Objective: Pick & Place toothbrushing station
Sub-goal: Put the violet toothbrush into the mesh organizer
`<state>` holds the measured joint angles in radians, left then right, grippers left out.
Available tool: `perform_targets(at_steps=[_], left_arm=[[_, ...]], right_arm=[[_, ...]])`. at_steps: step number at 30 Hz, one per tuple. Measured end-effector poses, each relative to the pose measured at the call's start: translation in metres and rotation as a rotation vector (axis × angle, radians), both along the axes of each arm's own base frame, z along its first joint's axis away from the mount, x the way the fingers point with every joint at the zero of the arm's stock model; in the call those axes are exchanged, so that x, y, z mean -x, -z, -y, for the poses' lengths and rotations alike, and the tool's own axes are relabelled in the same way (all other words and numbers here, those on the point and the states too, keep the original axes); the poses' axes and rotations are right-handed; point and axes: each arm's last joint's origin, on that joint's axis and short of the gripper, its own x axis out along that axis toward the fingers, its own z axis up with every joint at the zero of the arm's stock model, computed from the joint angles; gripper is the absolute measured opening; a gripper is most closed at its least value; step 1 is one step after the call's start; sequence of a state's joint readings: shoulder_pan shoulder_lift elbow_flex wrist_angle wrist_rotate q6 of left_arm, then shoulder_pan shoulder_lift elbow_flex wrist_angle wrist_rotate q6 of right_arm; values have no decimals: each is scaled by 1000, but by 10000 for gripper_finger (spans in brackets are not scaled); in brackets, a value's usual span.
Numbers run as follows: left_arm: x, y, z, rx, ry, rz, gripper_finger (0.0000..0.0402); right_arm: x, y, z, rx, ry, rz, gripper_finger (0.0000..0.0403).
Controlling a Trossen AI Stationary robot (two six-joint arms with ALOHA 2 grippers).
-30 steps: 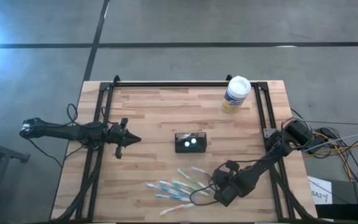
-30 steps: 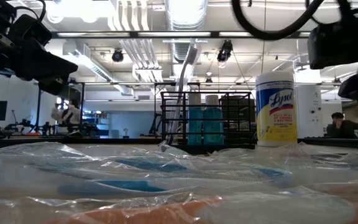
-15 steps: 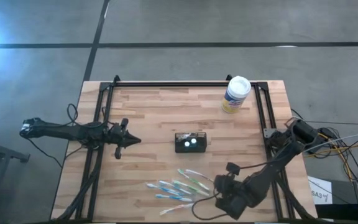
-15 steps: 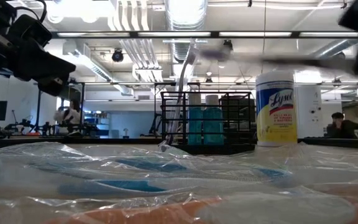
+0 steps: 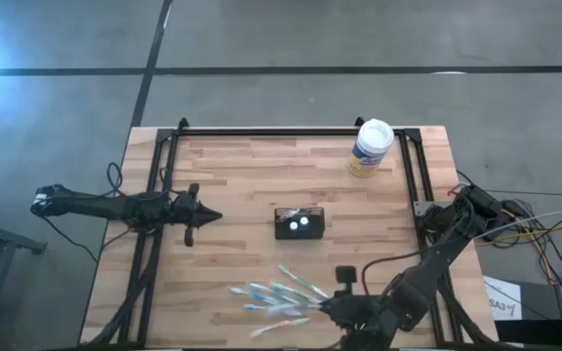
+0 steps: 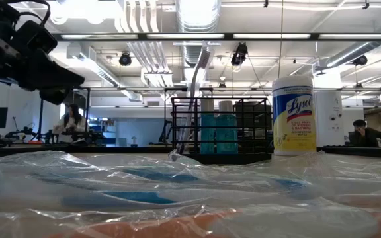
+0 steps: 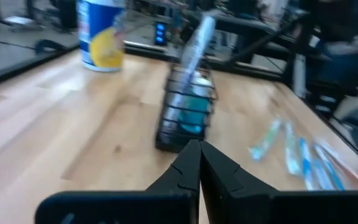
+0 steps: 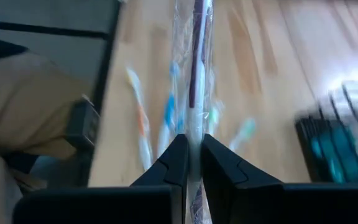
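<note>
The toothbrushing station (image 5: 300,223), a small black box, stands mid-table; a plastic-wrapped toothbrush (image 7: 194,50) sticks upright out of its top. Several wrapped toothbrushes (image 5: 266,295) lie on the wood nearer the front edge. My right gripper (image 5: 325,310) hangs above their right end, shut on one wrapped toothbrush (image 8: 194,56) with a dark purple handle. My left gripper (image 5: 206,217) waits shut at the table's left, pointing at the station (image 7: 188,115), with nothing in it. My right gripper pinches the wrapped toothbrush between its two fingers, on the wrapper near one end (image 8: 193,127). The fingers slant downward from the table's near right. The brush runs on ahead of the fingertips, in line with them, raised above the brushes on the table.
A white-lidded, yellow-labelled wipes canister (image 5: 370,148) stands at the far right of the table. A black frame (image 5: 261,131) runs along the far edge and down both sides. Bare wood lies between the station and the left gripper.
My right gripper has risen and drawn toward the table's near edge and a little left, rolling its wrist. It stays shut, and the wrapped toothbrush has come up with it. The right arm has left the low view upward.
</note>
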<state>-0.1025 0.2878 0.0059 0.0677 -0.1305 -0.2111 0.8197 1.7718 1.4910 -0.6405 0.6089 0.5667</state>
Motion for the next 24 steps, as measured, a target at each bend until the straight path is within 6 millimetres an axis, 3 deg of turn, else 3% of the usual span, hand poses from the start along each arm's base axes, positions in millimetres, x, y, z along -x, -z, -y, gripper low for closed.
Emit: perform_targets(at_steps=[7,14,17,21,24], left_arm=[[-1,-3,-1,-43,-14,28,8],[-1,-4,-1,-63,-33,40,9],[-1,-4,1,-51,31,40,9],[-1,-3,2,-44,67,29,9],[-1,-2,2,-29,70,25,8]], right_arm=[[-21,-26,3,89,-184,241,23],[-56,-25,32,8,-385,297,23],[-68,-10,48,14,-423,356,23],[-77,25,70,-50,-474,482,23],[-74,51,89,-48,-451,508,23]])
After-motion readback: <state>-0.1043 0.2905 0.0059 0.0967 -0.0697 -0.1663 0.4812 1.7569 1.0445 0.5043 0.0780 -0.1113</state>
